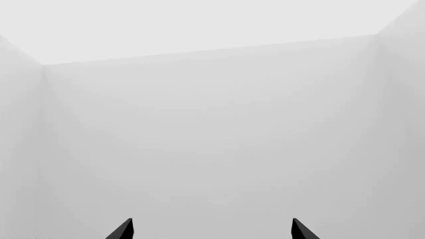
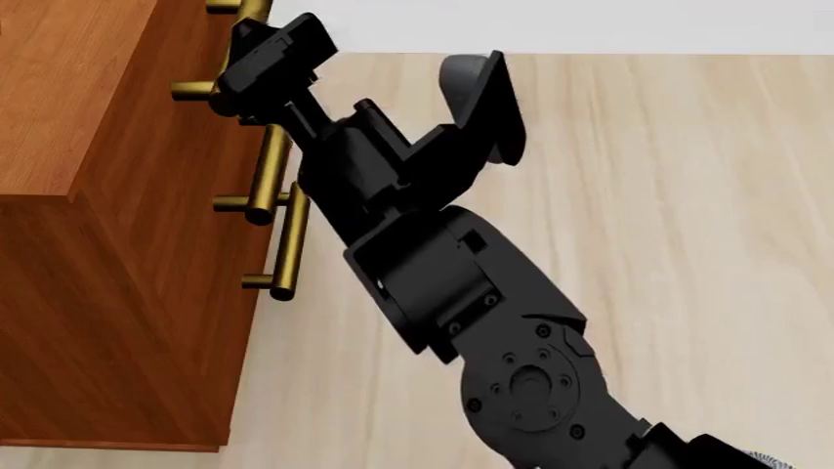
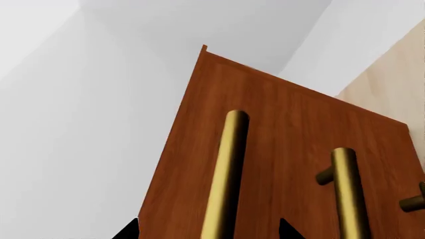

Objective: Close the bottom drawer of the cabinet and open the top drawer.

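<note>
The reddish-brown cabinet (image 2: 78, 107) stands at the left of the head view, its brass handles pointing right. My right gripper (image 2: 268, 54) reaches to the uppermost handle. In the right wrist view that gripper (image 3: 207, 230) is open, with the top drawer's brass bar (image 3: 226, 169) between its fingertips and not touching either. The middle bar (image 3: 347, 194) and a stub of the bottom drawer's handle (image 3: 413, 201) lie beyond. All drawer fronts look level there. My left gripper (image 1: 212, 230) is open and empty, facing white walls only.
Pale wood floor (image 2: 678, 195) spreads to the right of the cabinet. My right arm (image 2: 456, 274) crosses the head view from lower right to upper left. Two lower brass bars (image 2: 268, 171) (image 2: 289, 244) stick out beside the arm. White walls stand behind the cabinet.
</note>
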Controlling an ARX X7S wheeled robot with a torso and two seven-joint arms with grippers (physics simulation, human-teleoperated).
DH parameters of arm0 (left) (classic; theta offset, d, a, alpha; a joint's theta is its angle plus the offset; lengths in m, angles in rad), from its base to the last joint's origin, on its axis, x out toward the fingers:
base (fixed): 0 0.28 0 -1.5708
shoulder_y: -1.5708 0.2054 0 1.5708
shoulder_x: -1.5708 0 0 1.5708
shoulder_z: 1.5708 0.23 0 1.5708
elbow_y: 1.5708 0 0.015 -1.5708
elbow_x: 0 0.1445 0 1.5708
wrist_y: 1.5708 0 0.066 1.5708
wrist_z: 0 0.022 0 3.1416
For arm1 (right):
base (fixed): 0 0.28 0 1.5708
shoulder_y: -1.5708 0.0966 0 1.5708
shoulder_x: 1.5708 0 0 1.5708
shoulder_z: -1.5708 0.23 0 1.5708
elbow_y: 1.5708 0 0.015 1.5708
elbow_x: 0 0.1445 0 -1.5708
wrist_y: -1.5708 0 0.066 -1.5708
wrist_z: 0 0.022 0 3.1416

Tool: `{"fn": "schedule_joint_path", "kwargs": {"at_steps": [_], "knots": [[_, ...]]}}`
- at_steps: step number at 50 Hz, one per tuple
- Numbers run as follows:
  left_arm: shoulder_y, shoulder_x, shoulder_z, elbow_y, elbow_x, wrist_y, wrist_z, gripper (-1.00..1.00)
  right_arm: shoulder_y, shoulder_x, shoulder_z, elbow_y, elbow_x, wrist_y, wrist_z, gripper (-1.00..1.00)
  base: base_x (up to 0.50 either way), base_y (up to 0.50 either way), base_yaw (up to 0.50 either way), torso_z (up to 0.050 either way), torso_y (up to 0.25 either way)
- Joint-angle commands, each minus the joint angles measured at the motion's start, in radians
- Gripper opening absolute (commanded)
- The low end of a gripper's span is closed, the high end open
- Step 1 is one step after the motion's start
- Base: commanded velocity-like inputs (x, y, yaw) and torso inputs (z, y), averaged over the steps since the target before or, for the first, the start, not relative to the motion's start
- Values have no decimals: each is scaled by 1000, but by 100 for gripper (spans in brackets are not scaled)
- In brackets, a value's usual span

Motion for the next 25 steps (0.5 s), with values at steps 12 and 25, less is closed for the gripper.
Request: {"fn": "schedule_joint_path", "kwargs": {"at_steps": [12, 25], "knots": [[14, -15, -11, -5, -4, 14, 1, 100, 42, -93, -35, 186, 24, 77, -67, 100, 0, 0, 0, 0, 0], [15, -20, -11, -5, -6, 16, -1, 100, 55, -120, -47, 212, 25, 98, -80, 100, 0, 0, 0, 0, 0]]}}
